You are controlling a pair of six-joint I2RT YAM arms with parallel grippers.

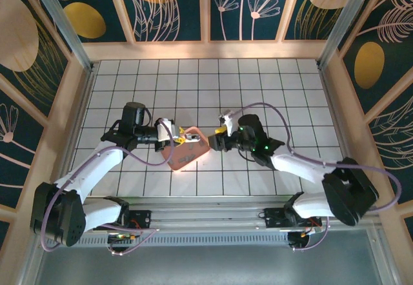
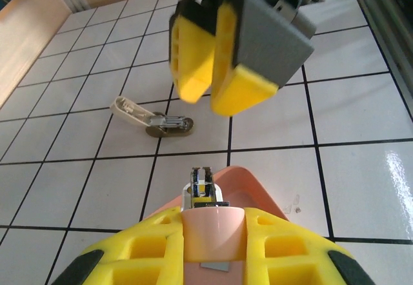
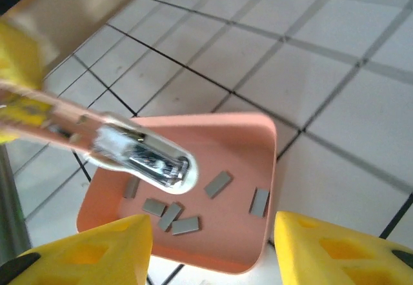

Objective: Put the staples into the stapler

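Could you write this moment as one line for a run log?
left end effector: shut on stapler | right end effector: open, by pink tray | staples: loose in pink tray

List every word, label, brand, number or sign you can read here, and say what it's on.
No text can be read anywhere.
stapler: blurred metal and pink body, no brand legible.
tray and staples: plain, unmarked.
wall panels: leaf and flower drawings, no lettering.
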